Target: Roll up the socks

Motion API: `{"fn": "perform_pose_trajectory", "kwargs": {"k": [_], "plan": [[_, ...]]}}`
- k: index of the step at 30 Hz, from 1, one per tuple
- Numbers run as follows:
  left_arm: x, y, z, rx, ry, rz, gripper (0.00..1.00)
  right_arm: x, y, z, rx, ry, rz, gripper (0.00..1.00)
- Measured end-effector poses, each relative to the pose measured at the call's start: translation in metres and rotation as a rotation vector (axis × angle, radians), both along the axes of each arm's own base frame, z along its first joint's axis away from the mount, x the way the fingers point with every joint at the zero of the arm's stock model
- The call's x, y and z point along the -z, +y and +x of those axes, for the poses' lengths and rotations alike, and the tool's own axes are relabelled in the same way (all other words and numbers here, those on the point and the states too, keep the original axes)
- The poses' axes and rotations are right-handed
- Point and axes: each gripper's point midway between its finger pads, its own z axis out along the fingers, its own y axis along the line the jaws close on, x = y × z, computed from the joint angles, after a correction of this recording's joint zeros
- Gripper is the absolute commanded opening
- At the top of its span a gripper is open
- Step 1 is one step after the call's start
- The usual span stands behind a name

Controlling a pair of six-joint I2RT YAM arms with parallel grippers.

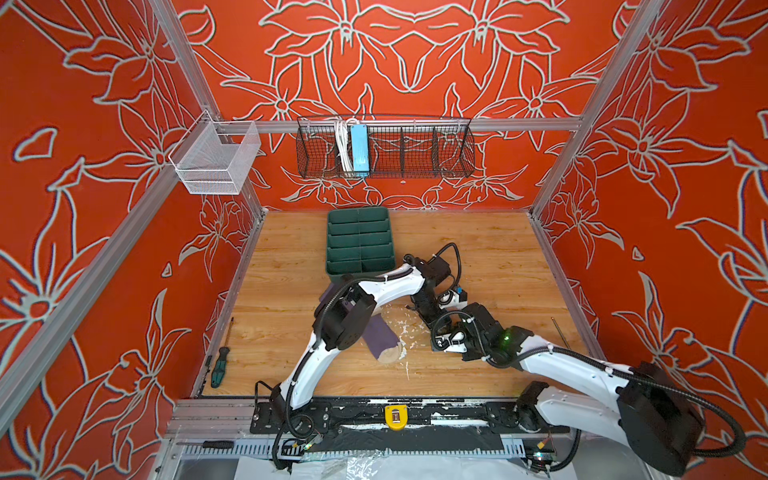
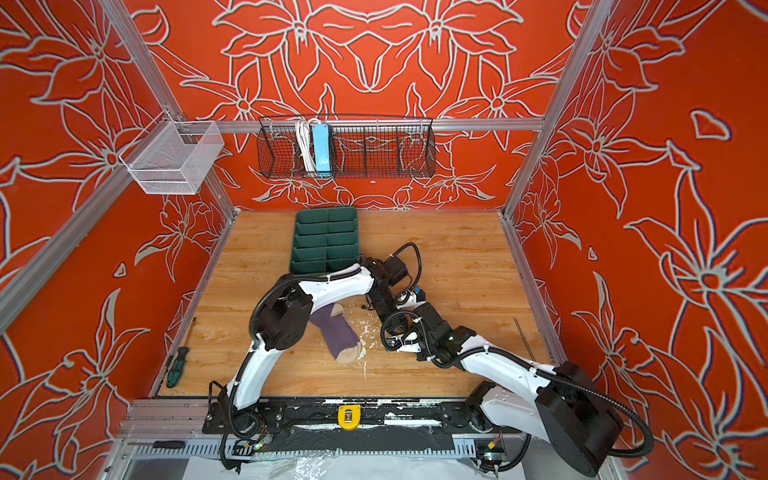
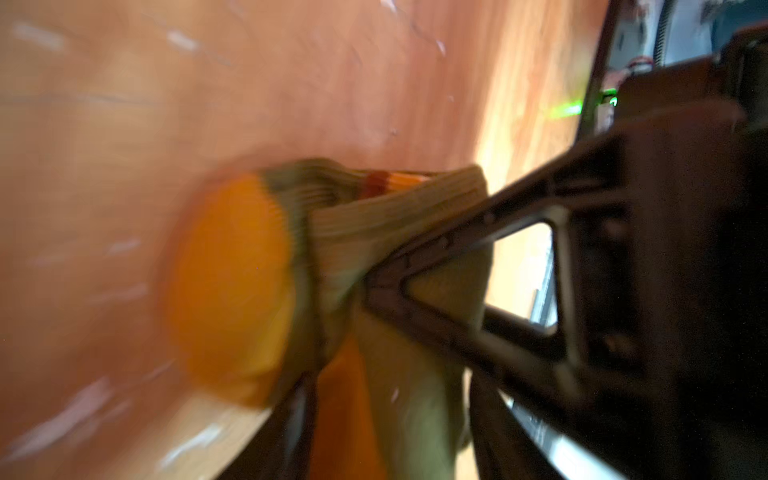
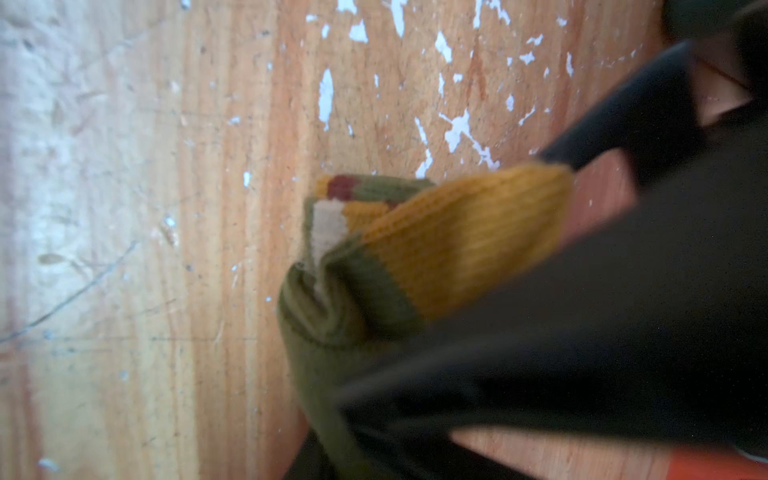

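A dark green plastic tray with divided compartments [image 1: 360, 234] is sitting at the back of the light wooden desk [image 1: 490, 257]. A green-handled screwdriver [image 1: 220, 368] is lying along the desk's left edge, and a thin metal rod [image 1: 559, 332] is lying along its right edge. On the back wall a black wire basket [image 1: 415, 153] is holding a light-blue power strip [image 1: 359, 149] and a bundled white cable [image 1: 341, 147] (standing side by side). A white mesh basket [image 1: 216, 160] is hanging from the left rail.
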Motion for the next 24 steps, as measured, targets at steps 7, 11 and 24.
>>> {"fn": "perform_pose_trajectory", "kwargs": {"k": [7,11,24], "plan": [[-0.107,0.042,0.063,-0.205,-0.516,-0.162,0.78,-0.003,0.012,-0.012,0.001,0.120,0.045,0.00],[-0.189,0.084,0.073,-0.313,-0.892,-0.250,0.84,-0.006,0.023,-0.019,0.030,0.243,0.063,0.00],[-0.264,0.155,-0.048,-0.022,-1.322,-0.506,0.84,-0.003,0.054,-0.015,0.215,0.551,0.067,0.00]]}}
